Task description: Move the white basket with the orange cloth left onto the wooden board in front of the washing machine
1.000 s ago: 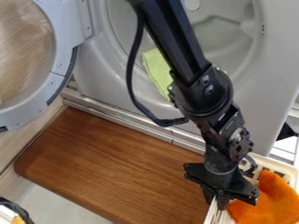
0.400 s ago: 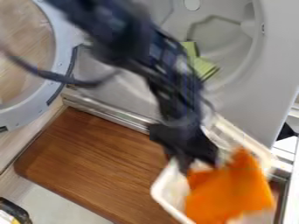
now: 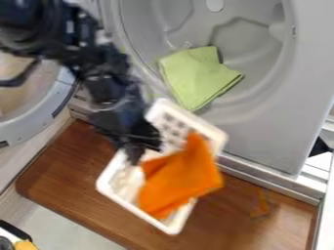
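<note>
The black gripper (image 3: 135, 152) hangs over the middle of the wooden board and is shut on the upper-left rim of a white basket (image 3: 104, 188). The basket stands at a slant, its perforated far wall close to the washer opening. An orange cloth (image 3: 181, 178) lies in the basket and drapes over its right rim. A folded green cloth (image 3: 197, 78) rests on the lower lip of the washer drum, above and to the right of the gripper.
A brown wooden board (image 3: 72, 180) lies below the basket. The grey washer (image 3: 267, 132) stands behind, its round door (image 3: 55, 105) swung out at the left. At the lower left corner is a dark-rimmed object with a yellow piece (image 3: 26, 245).
The gripper has moved left and up from the lower right, and the basket with the orange cloth has come along. The arm has uncovered the green cloth.
</note>
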`<state>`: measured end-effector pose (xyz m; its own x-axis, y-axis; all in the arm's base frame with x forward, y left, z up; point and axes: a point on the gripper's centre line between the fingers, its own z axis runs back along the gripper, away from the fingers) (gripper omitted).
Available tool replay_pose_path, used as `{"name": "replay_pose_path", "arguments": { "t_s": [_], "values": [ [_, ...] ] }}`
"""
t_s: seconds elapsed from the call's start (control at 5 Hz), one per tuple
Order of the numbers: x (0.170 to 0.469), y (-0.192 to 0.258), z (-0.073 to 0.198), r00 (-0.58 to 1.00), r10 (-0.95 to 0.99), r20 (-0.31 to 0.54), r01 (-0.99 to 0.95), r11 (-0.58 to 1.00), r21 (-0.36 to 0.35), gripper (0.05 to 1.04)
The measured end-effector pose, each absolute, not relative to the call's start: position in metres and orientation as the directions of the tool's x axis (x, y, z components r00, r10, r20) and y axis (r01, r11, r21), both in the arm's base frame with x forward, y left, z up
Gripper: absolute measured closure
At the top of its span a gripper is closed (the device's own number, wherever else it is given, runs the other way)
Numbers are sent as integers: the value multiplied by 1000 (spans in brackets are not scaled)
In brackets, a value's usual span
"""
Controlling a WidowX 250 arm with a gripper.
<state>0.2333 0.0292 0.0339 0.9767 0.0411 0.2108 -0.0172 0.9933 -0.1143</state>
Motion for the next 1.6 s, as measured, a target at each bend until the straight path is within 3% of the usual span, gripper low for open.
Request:
{"name": "replay_pose_path", "arguments": {
  "t_s": [0.4,1.0,1.2,1.6],
  "values": [
    [245,95,12,977,12,211,-4,999,-38,989],
    [248,124,-27,992,0,122,5,999,-41,955],
    [254,127,-24,991,-13,136,17,999,-30,757],
    [256,120,-24,991,-41,128,46,998,-42,155]
  ]
}}
